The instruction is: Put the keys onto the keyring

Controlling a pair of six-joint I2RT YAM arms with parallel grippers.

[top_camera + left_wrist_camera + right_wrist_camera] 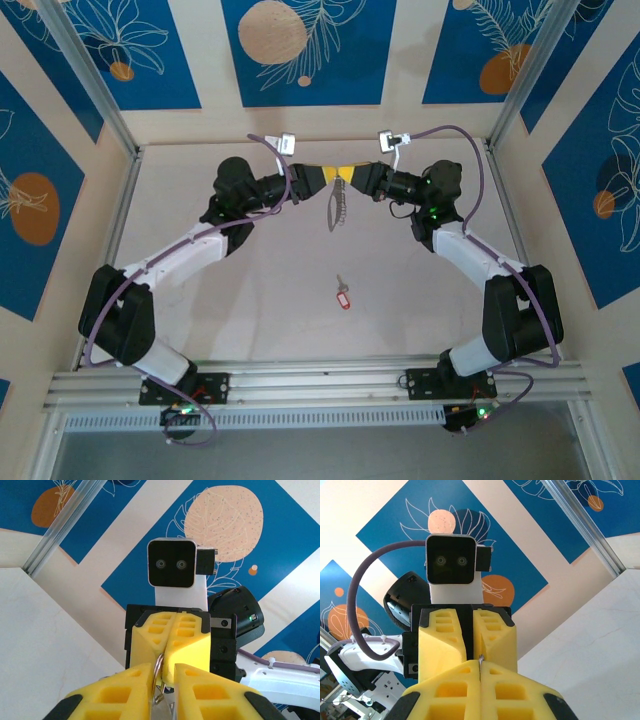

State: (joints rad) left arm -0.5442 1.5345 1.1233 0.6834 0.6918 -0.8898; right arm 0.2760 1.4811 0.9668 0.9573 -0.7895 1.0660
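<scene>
The keyring (338,205) hangs in the air at the back of the table, a grey loop with a grey spiral coil hanging beside it. My right gripper (352,178) is shut on its top edge, and a sliver of metal (480,658) pokes out between its yellow fingers (450,690). My left gripper (331,178) meets it tip to tip. In the left wrist view the ring (158,666) stands in a narrow gap between the left fingers (120,690), against one of them. The keys (344,296), a small silver key with a red tag, lie on the table nearer the arm bases.
The white table (250,300) is bordered by aluminium rails (320,378) at the front and by blue patterned walls (300,50) at the back and sides. Both arms reach inward over the table's far half.
</scene>
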